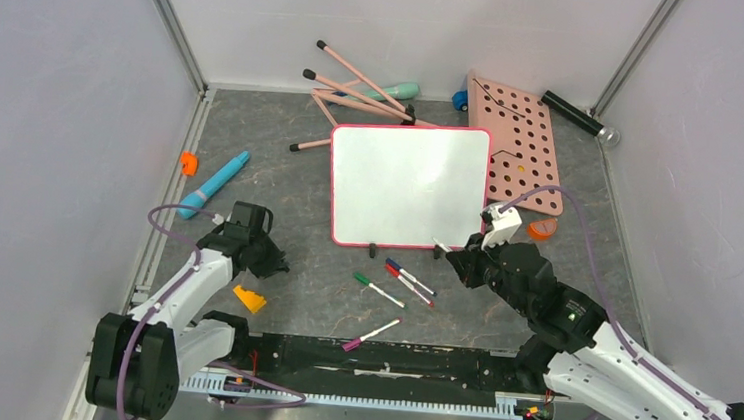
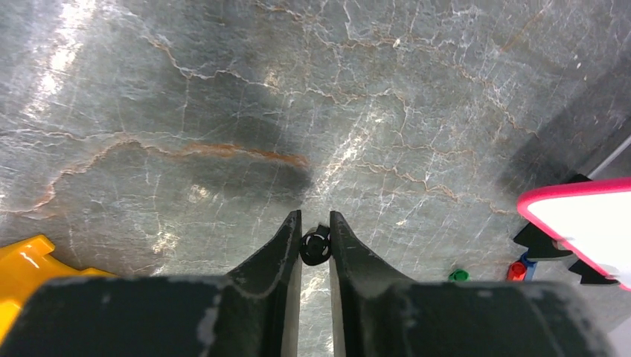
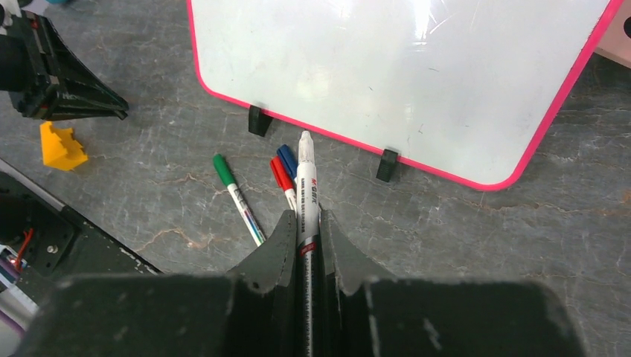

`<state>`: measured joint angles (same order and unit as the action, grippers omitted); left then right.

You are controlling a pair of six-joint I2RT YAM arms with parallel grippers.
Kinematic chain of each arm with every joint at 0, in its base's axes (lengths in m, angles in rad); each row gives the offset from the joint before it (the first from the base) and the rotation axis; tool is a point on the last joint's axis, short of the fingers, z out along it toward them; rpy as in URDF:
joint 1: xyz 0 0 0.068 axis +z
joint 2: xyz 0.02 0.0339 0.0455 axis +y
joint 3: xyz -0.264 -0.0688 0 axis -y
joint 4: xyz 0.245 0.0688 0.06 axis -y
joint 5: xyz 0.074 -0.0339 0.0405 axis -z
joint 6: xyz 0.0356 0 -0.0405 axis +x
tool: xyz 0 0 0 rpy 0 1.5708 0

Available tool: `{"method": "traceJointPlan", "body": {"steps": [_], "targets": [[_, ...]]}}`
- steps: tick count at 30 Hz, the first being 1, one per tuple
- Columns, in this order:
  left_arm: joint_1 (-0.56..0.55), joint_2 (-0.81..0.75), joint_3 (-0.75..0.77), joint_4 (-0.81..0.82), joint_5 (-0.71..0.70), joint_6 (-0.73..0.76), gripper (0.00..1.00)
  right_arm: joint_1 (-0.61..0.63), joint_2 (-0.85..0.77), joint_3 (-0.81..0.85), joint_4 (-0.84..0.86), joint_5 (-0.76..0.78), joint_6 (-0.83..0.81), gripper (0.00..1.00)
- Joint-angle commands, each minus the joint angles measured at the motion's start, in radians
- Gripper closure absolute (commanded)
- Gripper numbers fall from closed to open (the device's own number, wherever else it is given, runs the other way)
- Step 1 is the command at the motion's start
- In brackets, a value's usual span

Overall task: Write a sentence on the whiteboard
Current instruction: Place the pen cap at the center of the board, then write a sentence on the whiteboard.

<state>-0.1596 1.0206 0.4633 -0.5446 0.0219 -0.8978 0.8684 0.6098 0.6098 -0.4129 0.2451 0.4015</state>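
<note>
The whiteboard lies flat mid-table, glossy white with a pink-red rim and two black clips on its near edge. Its face is blank and no sentence shows on it. My right gripper hovers just off the board's near right corner, shut on a white marker. The marker's bare tip points at the board's near edge. My left gripper sits to the left over bare table, shut on a small black marker cap. A corner of the board shows in the left wrist view.
A green marker, a red and a blue marker and a magenta-capped marker lie in front of the board. A yellow block sits near my left gripper. A pink perforated panel, pink sticks and a blue pen lie around the board.
</note>
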Motion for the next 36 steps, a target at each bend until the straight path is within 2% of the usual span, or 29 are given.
{"method": "traceJointPlan", "body": {"steps": [1,6,11,14,18,20,22,28,31,36], "targets": [[-0.007,-0.023,0.032,-0.009,-0.055,0.022,0.73,0.002,0.007,0.051,-0.004,0.000,-0.049,1.00],[-0.008,-0.026,0.043,-0.022,-0.060,0.018,0.70,0.001,0.014,0.058,-0.004,0.003,-0.064,1.00],[-0.009,-0.033,0.059,-0.034,-0.037,0.036,0.61,0.001,0.030,0.066,0.003,-0.005,-0.086,1.00],[-0.008,-0.066,0.070,-0.039,-0.030,0.045,0.44,0.002,0.034,0.077,0.006,-0.010,-0.096,1.00],[-0.010,-0.144,0.071,-0.002,0.076,0.103,0.34,0.002,0.036,0.082,0.016,-0.011,-0.110,1.00],[-0.011,-0.193,0.061,0.036,0.128,0.121,0.20,0.002,0.041,0.082,0.017,-0.013,-0.121,1.00],[-0.011,-0.234,0.056,0.069,0.165,0.129,0.01,0.001,0.046,0.083,0.018,-0.014,-0.128,1.00],[-0.011,-0.236,0.078,0.142,0.221,0.128,0.00,0.002,0.045,0.119,0.032,-0.006,-0.137,1.00],[-0.011,-0.258,0.054,0.357,0.399,0.266,0.00,0.001,0.056,0.141,0.032,-0.006,-0.157,1.00],[-0.012,-0.268,0.062,0.423,0.313,0.348,0.00,0.002,0.067,0.170,0.022,0.028,-0.197,1.00]]}}
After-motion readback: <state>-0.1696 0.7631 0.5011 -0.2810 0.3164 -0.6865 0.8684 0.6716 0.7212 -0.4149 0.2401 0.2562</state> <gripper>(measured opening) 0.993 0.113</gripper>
